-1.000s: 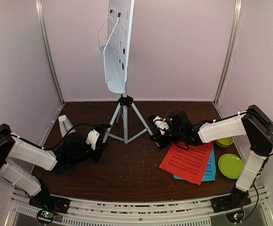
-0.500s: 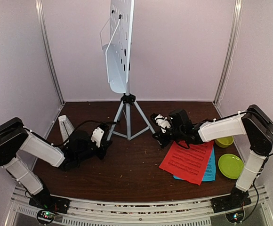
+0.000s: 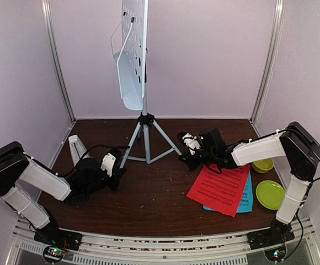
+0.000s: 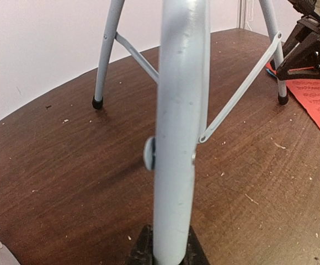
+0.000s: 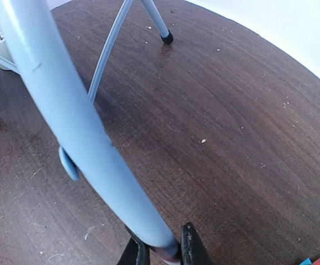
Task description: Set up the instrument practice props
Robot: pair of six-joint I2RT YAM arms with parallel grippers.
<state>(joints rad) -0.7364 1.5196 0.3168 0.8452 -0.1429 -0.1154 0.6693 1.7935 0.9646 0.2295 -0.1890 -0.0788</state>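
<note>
My left gripper is clamped on the left leg of the music stand, down near its foot. My right gripper pinches the right leg the same way. The music stand rises upright between both hands, its desk high overhead. Right of the music stand, the red sheet-music page lies nearest my right arm. The metronome sits on the left.

No word, number, label or brand can be read anywhere. The red sheet-music page carries rows of dark printed notation, but the print is too small and blurred to make out.
</note>
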